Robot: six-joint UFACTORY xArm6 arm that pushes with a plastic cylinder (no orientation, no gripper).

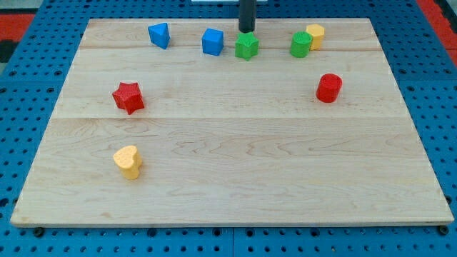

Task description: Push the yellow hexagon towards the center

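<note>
The yellow hexagon point(315, 35) sits near the view's top right on the wooden board point(228, 178), touching the right side of a green block point(300, 44). My tip point(247, 31) is at the view's top centre, just above a green star-shaped block point(246, 46), about a hundred pixels left of the yellow hexagon and apart from it.
A blue cube point(212, 41) lies left of the green star, a blue triangular block point(159, 34) farther left. A red cylinder point(329, 88) sits at the right, a red star point(128, 97) at the left, a yellow heart point(128, 161) at the lower left.
</note>
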